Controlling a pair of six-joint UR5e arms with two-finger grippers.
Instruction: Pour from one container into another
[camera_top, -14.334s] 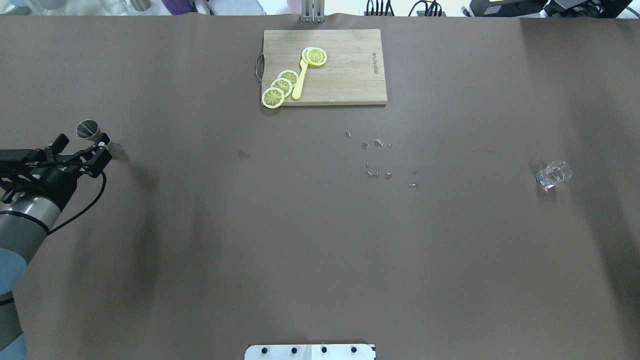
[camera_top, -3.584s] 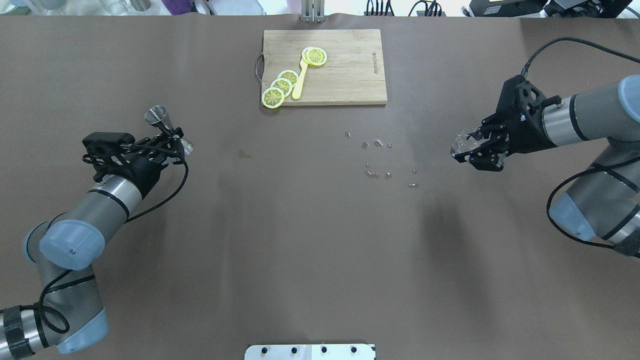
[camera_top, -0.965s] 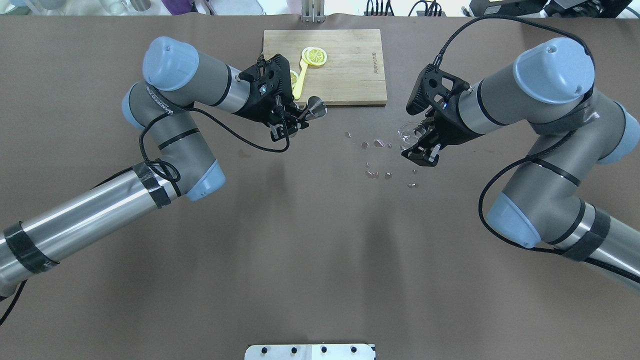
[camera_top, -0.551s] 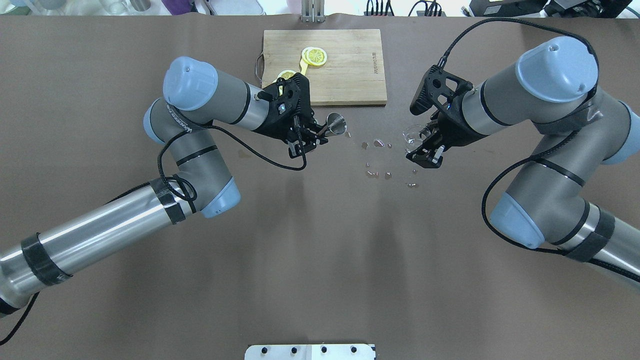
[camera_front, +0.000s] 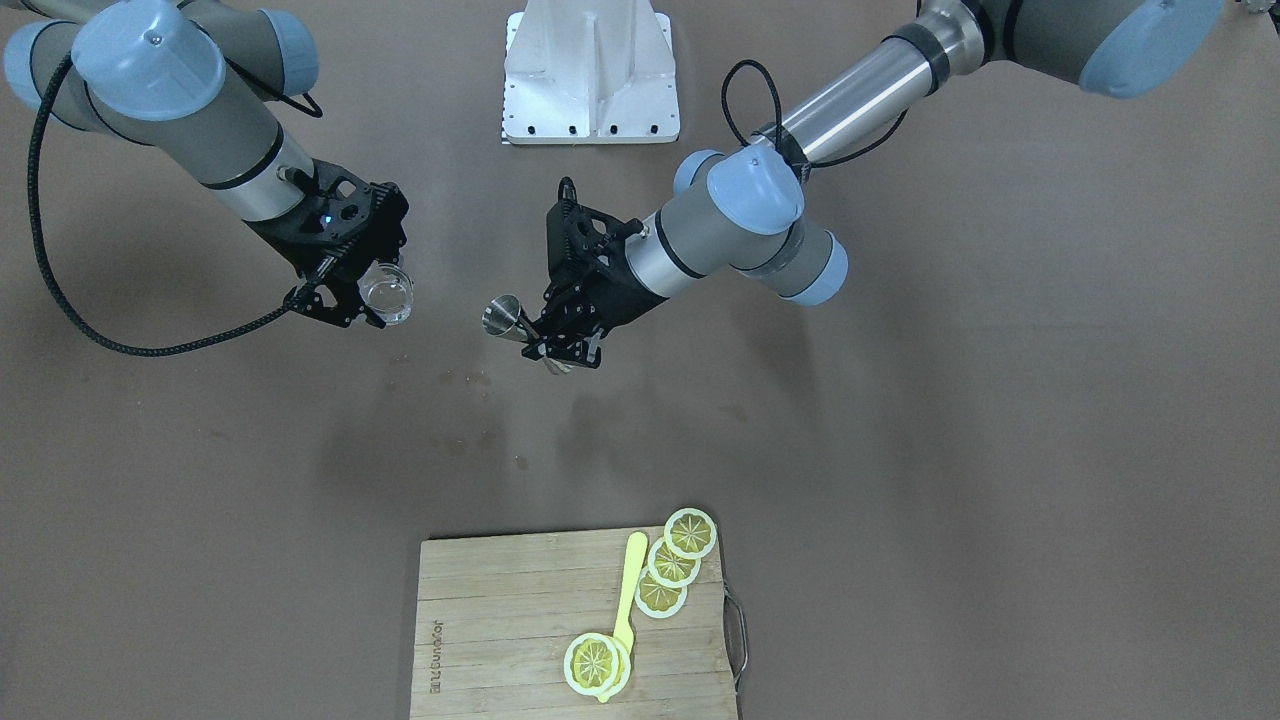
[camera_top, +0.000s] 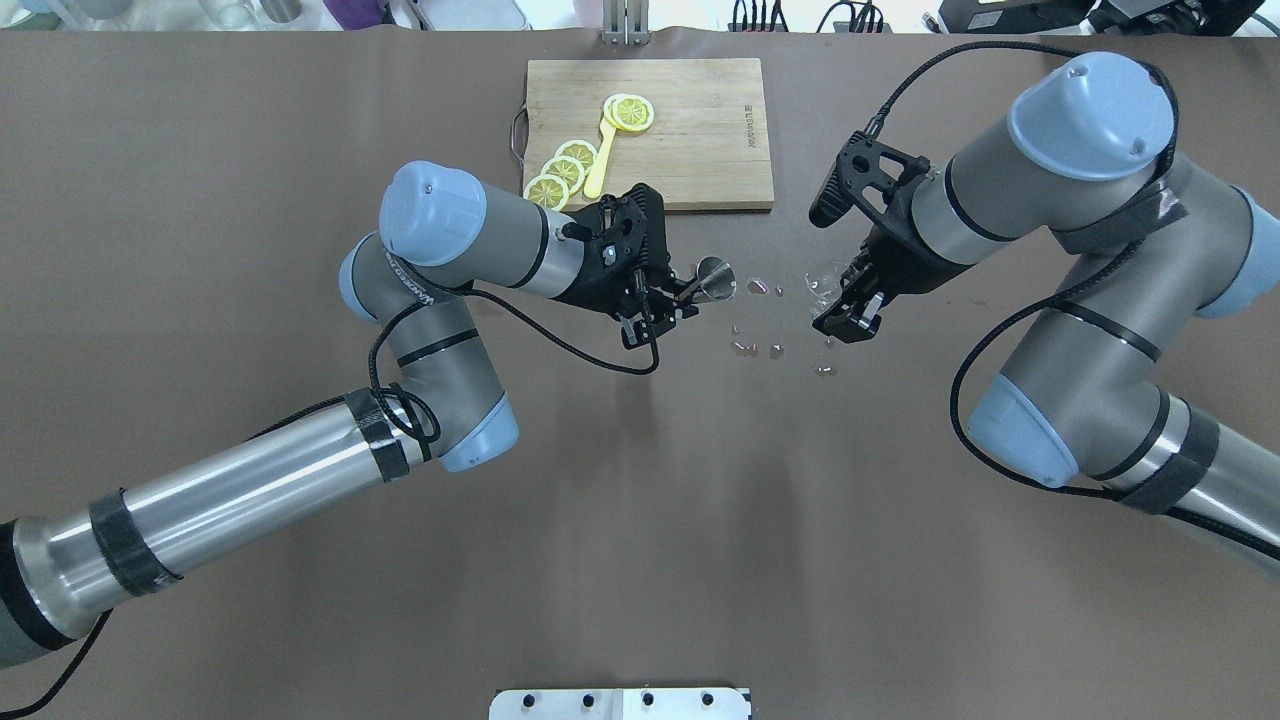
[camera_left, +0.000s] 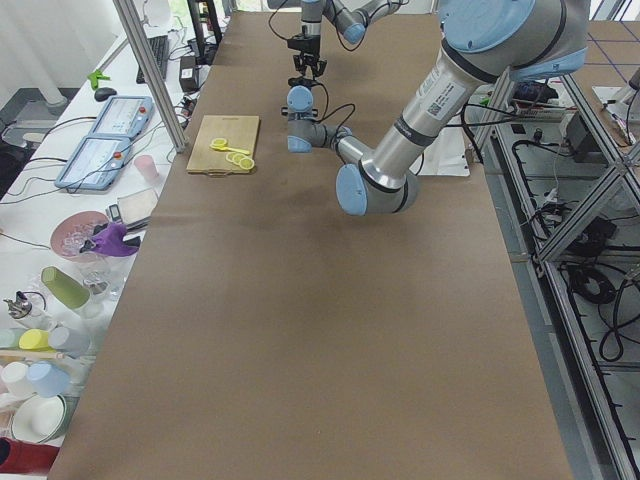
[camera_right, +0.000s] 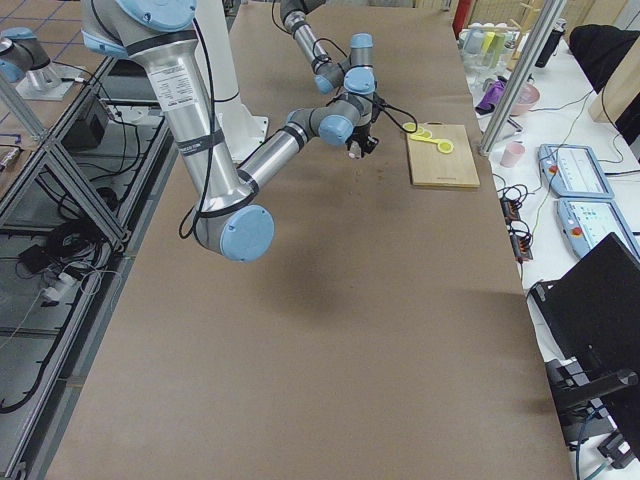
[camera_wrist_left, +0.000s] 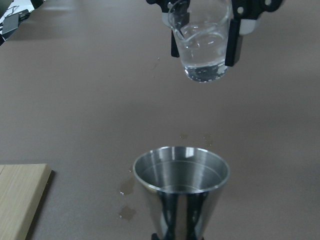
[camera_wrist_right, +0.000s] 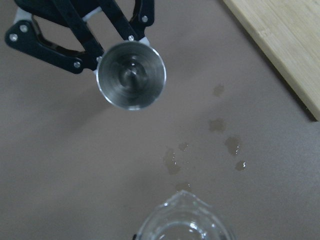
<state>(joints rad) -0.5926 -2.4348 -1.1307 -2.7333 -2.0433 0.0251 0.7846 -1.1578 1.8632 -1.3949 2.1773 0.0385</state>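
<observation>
The left gripper (camera_top: 678, 302) is clamped on the jigger (camera_top: 715, 278), holding it off the table (camera_top: 620, 520). Since 0.6 s ago this arm has swung further toward the middle, so the jigger now hangs just left of the wet spots (camera_top: 757, 288) and nearer the glass (camera_top: 823, 280). A gap remains between the two. The right gripper (camera_top: 840, 305) has its fingers shut on either side of the glass, which has hardly shifted and sits raised above the table with a little clear liquid in its bottom (the left wrist view shows this best). From the right wrist, the jigger's open mouth is seen from above, beyond the glass's spout. With the left arm moved off, the three lemon slices (camera_top: 563, 170) at the board's (camera_top: 700, 150) near corner show again
</observation>
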